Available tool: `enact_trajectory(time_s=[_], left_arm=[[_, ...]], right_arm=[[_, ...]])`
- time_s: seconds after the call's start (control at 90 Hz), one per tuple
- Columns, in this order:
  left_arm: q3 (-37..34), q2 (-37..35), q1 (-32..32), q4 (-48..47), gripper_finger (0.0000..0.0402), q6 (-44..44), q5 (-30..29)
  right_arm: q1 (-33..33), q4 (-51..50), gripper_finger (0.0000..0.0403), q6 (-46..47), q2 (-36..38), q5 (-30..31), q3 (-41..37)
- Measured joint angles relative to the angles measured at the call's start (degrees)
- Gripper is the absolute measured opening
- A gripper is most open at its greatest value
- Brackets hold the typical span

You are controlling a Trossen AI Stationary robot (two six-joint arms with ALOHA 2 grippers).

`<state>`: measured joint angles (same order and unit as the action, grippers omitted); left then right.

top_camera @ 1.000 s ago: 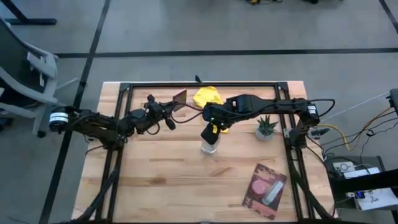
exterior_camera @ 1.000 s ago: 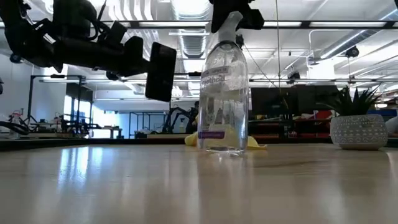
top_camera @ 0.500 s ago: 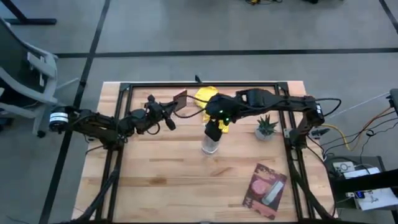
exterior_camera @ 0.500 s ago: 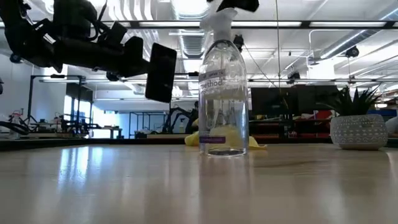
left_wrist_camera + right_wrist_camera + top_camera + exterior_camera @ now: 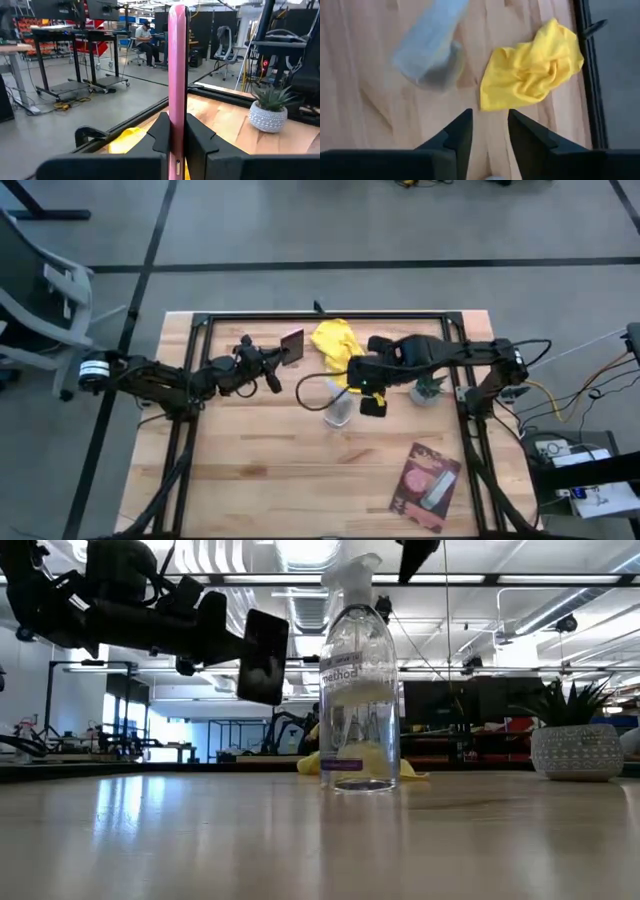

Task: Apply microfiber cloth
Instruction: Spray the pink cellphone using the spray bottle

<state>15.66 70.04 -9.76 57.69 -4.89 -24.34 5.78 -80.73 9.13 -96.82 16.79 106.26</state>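
Observation:
The yellow microfiber cloth (image 5: pixel 335 345) (image 5: pixel 530 70) lies crumpled on the wooden table, near its far edge. A clear spray bottle (image 5: pixel 338 412) (image 5: pixel 358 690) stands upright on its base in front of the cloth. My right gripper (image 5: pixel 371 406) (image 5: pixel 490 127) hovers open just to the right of the bottle and nearer than the cloth, with nothing between its fingers. My left gripper (image 5: pixel 275 360) is shut on a phone in a pink case (image 5: pixel 292 344) (image 5: pixel 263 655), held in the air to the left of the cloth. My left gripper pinches the phone's two flat faces between its two fingers, about halfway up the phone. The fingers (image 5: pixel 161 132) reach in about level from the table's left side. The phone reaches above and below the fingers, lifted clear of the table.
A small potted plant (image 5: pixel 427 385) (image 5: pixel 575 745) stands to the right of my right gripper. A pink-and-dark packet (image 5: pixel 427 485) lies at the near right. A black frame (image 5: pixel 200 380) runs along the table's left, far and right sides.
My right gripper has left the spray bottle's head and gone toward the table's right edge, and it now points down beside the bottle. The bottle has settled upright on the table. The phone in my left gripper has turned a little.

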Motion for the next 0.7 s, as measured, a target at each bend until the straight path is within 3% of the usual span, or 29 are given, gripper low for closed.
enact_trajectory(time_s=[0.222, 0.356, 0.7], left_arm=[[-0.59, 0.04, 1.01, 1.97, 0.0009, -2.71, 2.14], [-2.57, 0.04, 1.50, 5.35, 0.0009, -1.83, 4.21], [-8.99, 0.04, 1.53, 13.92, 0.0009, -0.50, 7.04]], right_arm=[[1.27, 5.09, 0.0034, 1.68, 2.21, 2.56, -11.68], [3.26, 15.19, 0.0019, 0.71, 3.82, 3.99, -20.47], [9.31, 42.93, 0.0001, 3.80, 5.01, 15.76, -41.76]])
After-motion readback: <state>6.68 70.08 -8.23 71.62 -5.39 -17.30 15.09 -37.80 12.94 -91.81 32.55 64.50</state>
